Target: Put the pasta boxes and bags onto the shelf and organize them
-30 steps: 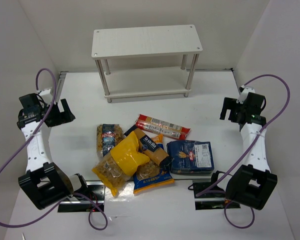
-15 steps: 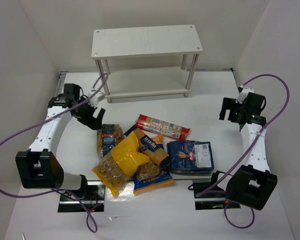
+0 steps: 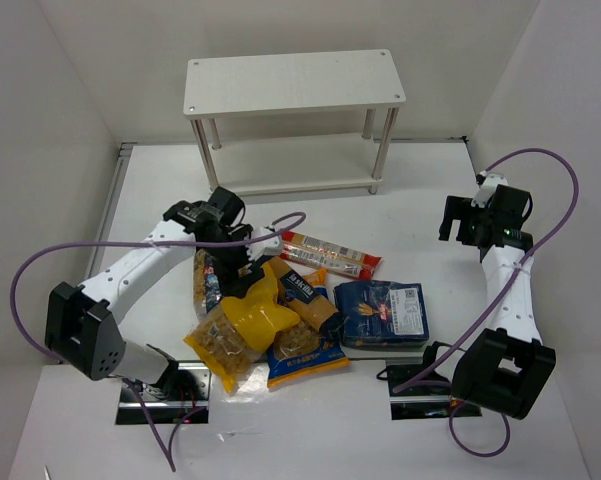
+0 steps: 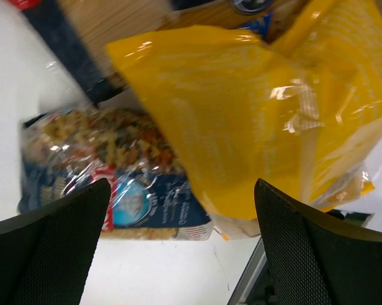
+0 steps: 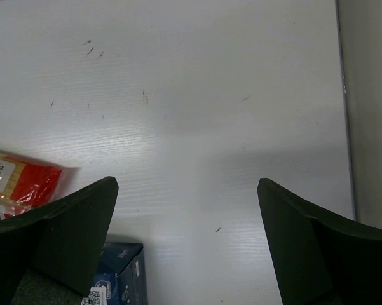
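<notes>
This looks like a robot lab test cell: a bare white table (image 3: 430,190) boxed in by plain white panels (image 3: 50,100) left, right and far. Two white arms (image 3: 130,275) trailing purple cables (image 3: 528,151) are bolted at its near edge.

- Top cam: high above the near side, looking down over the whole table (image 3: 420,200) toward the shelf (image 3: 294,95).
- Left wrist cam: super close, aimed down at the yellow-topped bag (image 4: 273,108) and dark-blue-labelled bag (image 4: 133,203), both in the top view too.
- Right wrist cam: farther up over bare table, catching the red spaghetti packet (image 5: 25,181) end and dark blue box (image 5: 117,273) corner, also shared with top.
</notes>
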You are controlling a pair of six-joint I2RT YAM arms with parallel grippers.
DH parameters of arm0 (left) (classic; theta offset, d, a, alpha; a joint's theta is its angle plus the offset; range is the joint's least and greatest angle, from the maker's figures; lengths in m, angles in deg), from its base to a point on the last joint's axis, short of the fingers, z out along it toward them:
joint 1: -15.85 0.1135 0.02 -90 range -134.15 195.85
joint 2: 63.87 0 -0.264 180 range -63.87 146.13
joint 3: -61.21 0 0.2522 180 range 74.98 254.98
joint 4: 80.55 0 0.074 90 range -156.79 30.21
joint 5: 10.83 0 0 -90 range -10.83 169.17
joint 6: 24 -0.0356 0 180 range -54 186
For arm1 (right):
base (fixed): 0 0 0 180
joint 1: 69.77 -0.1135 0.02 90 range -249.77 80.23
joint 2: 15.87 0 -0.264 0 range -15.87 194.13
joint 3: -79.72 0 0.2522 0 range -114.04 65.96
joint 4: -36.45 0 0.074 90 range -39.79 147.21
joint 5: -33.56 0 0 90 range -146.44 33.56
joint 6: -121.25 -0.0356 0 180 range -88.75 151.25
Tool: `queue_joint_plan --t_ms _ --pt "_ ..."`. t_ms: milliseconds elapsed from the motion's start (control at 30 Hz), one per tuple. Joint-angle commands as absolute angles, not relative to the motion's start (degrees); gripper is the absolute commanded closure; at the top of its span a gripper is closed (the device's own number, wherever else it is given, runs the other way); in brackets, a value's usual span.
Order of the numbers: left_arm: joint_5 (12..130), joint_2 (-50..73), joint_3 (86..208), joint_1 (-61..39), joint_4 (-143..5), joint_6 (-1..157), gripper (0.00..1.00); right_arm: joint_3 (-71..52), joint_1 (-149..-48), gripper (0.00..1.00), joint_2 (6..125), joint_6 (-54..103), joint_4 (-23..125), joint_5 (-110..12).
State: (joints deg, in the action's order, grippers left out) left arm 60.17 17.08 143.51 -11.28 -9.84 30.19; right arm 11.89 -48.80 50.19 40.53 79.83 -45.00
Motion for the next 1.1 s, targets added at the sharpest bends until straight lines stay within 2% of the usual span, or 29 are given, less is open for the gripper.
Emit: queue_joint_plan --t_ms 0,633,667,733,767,833,867,1067 --pt "56.1 19.3 143.3 -13.2 -6.0 25.0 0.01 11.6 -49.2 0.01 50.2 41.1 79.7 -44.6" --pt "41.8 32.9 145.5 -13.9 1.0 12.9 0.01 12.1 -49.2 0.01 50.2 42.1 79.7 -43.5" --pt "41.2 33.4 145.6 -13.9 1.5 12.2 0.04 12.1 -49.2 0.01 50.2 42.1 79.7 -43.5" --pt "40.2 34.8 146.1 -13.9 1.5 11.6 0.17 12.1 -49.2 0.01 50.2 42.1 79.7 -43.5" --pt "39.3 35.6 146.1 -14.5 1.5 11.6 0.43 12.1 -49.2 0.01 50.2 42.1 79.7 -43.5" --pt "38.7 36.3 146.6 -14.5 2.0 11.6 0.86 12.1 -49.2 0.01 50.2 42.1 79.7 -43.5" --pt "38.7 36.3 147.1 -14.5 2.0 11.6 0.99 12.1 -49.2 0.01 50.2 42.1 79.7 -43.5" --pt "38.6 26.6 150.7 -13.9 -3.2 19.8 1.00 12.1 -49.2 0.01 50.2 42.7 79.7 -42.3"
